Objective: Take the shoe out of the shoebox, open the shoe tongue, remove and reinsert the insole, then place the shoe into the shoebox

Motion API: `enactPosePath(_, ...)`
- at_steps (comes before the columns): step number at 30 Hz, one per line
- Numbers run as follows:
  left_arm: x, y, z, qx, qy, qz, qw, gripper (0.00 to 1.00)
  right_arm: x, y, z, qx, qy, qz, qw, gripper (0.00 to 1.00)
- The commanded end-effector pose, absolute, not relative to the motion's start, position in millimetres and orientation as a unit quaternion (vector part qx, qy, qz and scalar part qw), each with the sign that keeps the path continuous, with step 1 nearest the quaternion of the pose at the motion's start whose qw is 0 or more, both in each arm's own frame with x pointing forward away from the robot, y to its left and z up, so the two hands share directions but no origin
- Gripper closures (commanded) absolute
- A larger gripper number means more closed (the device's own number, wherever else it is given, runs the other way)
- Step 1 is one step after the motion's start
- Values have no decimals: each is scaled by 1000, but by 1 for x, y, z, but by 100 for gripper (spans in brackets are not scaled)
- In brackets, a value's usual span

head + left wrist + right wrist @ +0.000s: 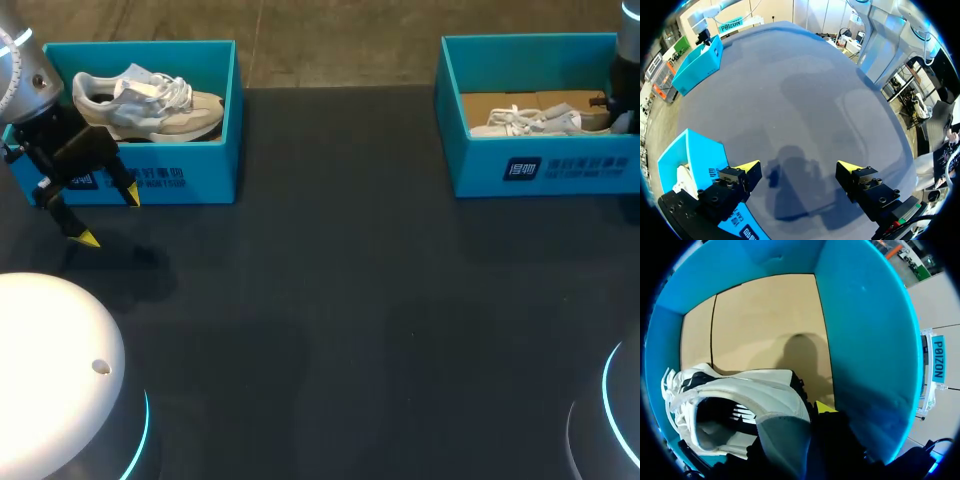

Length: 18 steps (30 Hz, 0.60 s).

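Looking down on a dark worktop [330, 300] with two teal boxes at the far side, well apart. Over on the left: the left shoebox [200, 165] with a beige shoe [145, 100] sitting inside, toe aimed toward the middle.

Just in front of that box, hovering above the worktop and touching nothing: the left gripper [109, 217]. Spread wide, yellow tips far apart, only bare worktop between them in the left wrist view.

Over on the right: the right shoebox [540, 170] holding the white shoe [530, 122]. Down on the brown cardboard floor of the box, laces toward the middle, heel toward the outer wall. Being put back into the box.

Dipped into that box right at the heel end: the right gripper [612, 108]. From the right wrist view, seeing the shoe's opening and grey heel right up close, near the teal side wall. That gripper is pinching the shoe, with much hidden behind the heel.
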<state>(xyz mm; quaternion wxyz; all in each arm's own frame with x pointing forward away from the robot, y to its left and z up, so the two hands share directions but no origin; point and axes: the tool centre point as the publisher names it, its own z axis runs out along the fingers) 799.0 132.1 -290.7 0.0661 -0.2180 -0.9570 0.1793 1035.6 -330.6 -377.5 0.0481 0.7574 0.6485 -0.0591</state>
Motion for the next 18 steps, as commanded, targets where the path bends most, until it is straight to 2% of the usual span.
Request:
enactPosePath(1, 799, 132, -291, -218, -957, 177, 66, 0, 1034, -330, -373, 756, 650, -59, 54, 100)
enactPosePath(18, 799, 132, -291, -218, -957, 177, 66, 0, 1029, -334, -384, 742, 664, -76, 49, 100)
